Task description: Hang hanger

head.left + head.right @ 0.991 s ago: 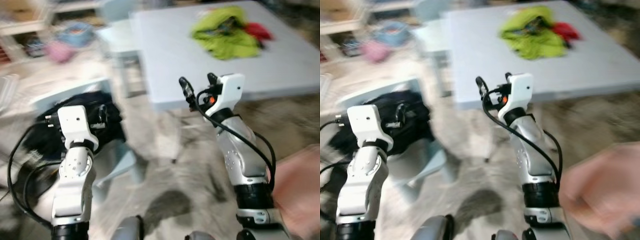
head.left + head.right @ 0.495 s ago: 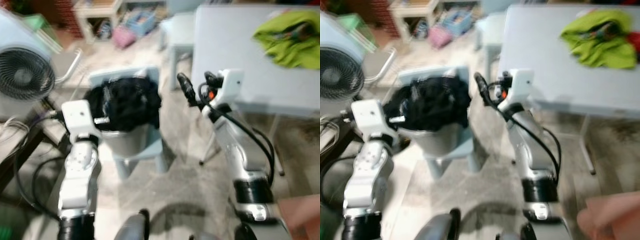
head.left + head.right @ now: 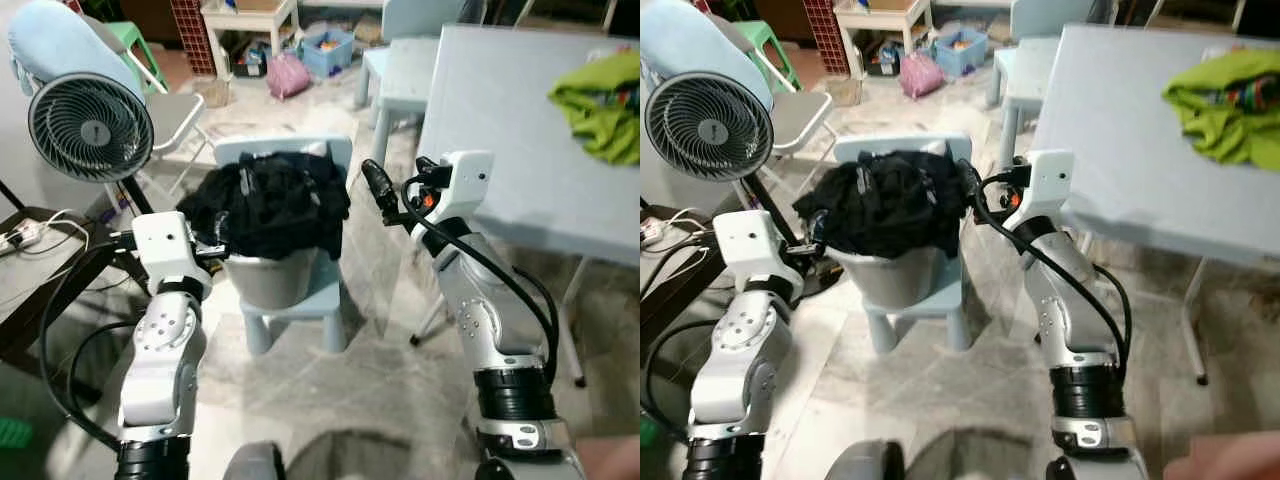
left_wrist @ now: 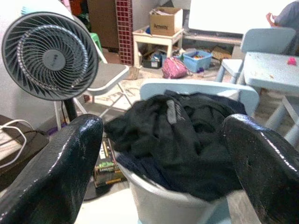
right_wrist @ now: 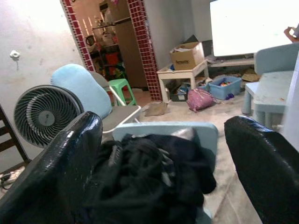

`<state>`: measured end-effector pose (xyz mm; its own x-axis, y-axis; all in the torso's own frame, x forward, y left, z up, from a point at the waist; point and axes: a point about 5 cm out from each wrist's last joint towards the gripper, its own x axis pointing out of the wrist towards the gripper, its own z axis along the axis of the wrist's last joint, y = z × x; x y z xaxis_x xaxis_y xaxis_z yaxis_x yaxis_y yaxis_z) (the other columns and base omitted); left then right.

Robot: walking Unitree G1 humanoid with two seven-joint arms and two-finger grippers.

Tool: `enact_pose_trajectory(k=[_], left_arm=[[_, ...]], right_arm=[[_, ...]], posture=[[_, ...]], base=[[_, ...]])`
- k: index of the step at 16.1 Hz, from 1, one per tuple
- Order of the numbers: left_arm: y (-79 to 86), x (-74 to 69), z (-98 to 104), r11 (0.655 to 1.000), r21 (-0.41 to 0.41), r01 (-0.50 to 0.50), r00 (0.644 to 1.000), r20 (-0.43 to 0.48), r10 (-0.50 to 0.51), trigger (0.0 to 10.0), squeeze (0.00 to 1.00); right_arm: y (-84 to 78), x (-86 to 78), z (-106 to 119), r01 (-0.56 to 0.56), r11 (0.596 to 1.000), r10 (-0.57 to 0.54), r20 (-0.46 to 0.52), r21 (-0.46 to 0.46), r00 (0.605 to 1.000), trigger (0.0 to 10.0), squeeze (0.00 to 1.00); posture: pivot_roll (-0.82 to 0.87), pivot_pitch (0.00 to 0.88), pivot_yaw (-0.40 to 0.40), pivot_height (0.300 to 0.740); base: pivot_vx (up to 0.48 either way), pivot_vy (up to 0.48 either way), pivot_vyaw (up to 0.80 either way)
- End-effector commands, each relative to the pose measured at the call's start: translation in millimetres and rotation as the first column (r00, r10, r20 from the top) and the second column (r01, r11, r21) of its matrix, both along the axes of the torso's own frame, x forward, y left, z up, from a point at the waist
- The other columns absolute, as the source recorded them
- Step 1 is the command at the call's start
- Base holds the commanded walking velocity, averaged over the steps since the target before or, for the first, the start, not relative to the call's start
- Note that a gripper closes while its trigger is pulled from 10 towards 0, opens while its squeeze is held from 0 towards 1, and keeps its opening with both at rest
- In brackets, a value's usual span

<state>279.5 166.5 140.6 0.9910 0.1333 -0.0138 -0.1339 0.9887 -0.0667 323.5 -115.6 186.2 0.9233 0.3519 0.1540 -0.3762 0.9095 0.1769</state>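
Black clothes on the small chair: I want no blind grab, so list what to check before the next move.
1. Black clothes piled in the grey tub on the blue chair: ok.
2. Left end effector open, facing the pile: ok.
3. Right end effector open, empty: ok.
4. Hanger located: cannot tell, none made out.
5. Fan stands apart from the chair: ok.
6. Either end effector touching the clothes: not ok, both short of them.

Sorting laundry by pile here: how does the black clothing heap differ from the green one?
The black clothing fills a grey bucket on a small blue chair, right ahead of both grippers; the green clothing lies loose on the grey table, off to the robot's right. The black heap looks bulkier. Both are crumpled, not folded.
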Motion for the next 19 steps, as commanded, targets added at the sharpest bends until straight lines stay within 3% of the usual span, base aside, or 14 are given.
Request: enact_pose_trajectory(k=[1,13,16,17,19], left_arm=[[5.6,1.5,4,1.000,0.000,-0.010,1.000,0.019,0.010,10.0,0.00],[5.7,1.6,0,1.000,-0.015,-0.020,1.000,0.000,0.020,10.0,0.00],[8.9,3.0,-4,0.997,-0.039,-0.071,0.997,-0.033,0.069,10.0,0.00],[8.6,3.0,-11,0.992,-0.090,-0.083,0.992,-0.100,0.074,10.0,0.00],[8.8,1.9,-21,0.992,-0.097,-0.084,0.982,-0.179,0.066,10.0,0.00]], right_arm=[[8.1,-1.6,5,-0.029,1.000,0.029,0.014,-0.010,0.999,10.0,0.00],[10.9,-3.1,4,-0.039,0.997,0.041,0.020,-0.066,0.999,10.0,0.00],[12.1,-3.3,3,-0.044,0.996,0.046,0.024,-0.082,0.999,10.0,0.00],[12.0,-3.3,3,-0.043,0.996,0.045,0.024,-0.082,0.999,10.0,0.00],[12.5,-3.3,3,-0.044,0.996,0.046,0.024,-0.079,0.999,10.0,0.00]], posture=[[0.03,0.098,0.020,0.740],[0.02,0.095,0.017,0.740],[0.02,0.094,0.018,0.740],[0.03,0.094,0.017,0.740],[0.03,0.094,0.016,0.740]], base=[[0.461,0.000,0.00],[0.466,0.000,0.00],[0.000,0.000,0.00],[0.000,0.000,0.00],[0.000,0.000,0.00]])
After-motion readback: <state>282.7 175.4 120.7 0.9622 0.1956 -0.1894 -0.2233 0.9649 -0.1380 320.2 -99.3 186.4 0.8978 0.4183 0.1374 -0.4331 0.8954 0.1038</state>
